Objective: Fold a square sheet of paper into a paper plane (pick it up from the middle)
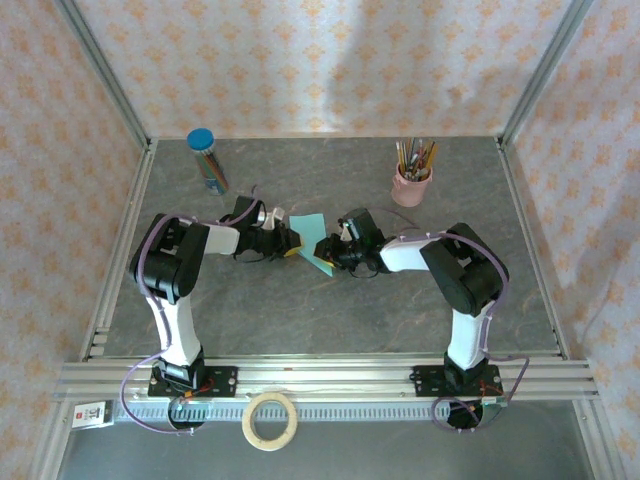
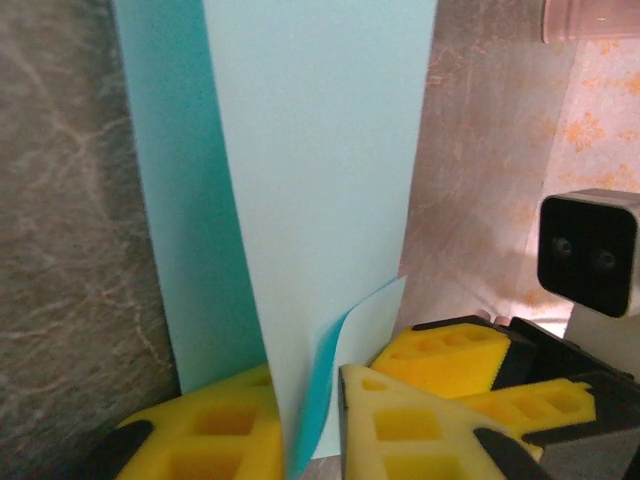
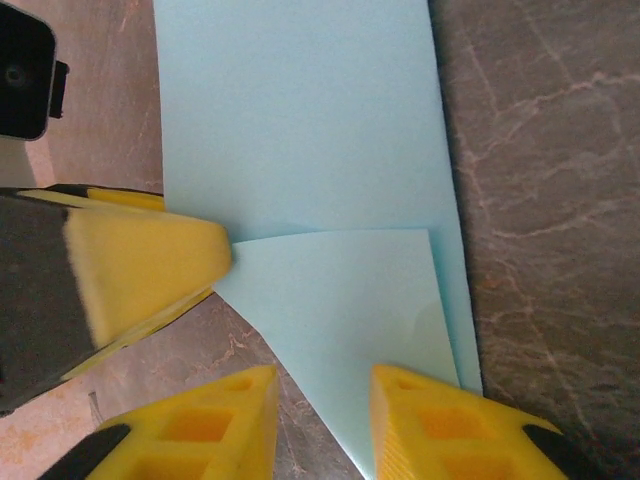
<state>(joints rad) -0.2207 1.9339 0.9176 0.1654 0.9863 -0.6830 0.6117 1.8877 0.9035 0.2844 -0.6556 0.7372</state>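
Observation:
The square sheet of paper (image 1: 309, 238) is light turquoise, partly folded, and lies mid-table between both grippers. My left gripper (image 1: 288, 243) comes in from the left. In the left wrist view its yellow fingers (image 2: 200, 440) are closing on the paper's (image 2: 320, 150) near edge, where a loose flap curls up. My right gripper (image 1: 326, 252) reaches in from the right. In the right wrist view it (image 3: 325, 425) is open, straddling a folded triangular flap (image 3: 340, 320), and its right fingertip (image 3: 450, 430) rests on the paper (image 3: 300, 120). The left gripper's finger (image 3: 140, 270) touches the flap's corner.
A blue-capped tube of pencils (image 1: 207, 160) stands at the back left. A pink cup of pencils (image 1: 411, 182) stands at the back right. A roll of tape (image 1: 271, 420) sits in front of the rail. Metal frame posts and patterned walls enclose the grey table (image 1: 330, 315).

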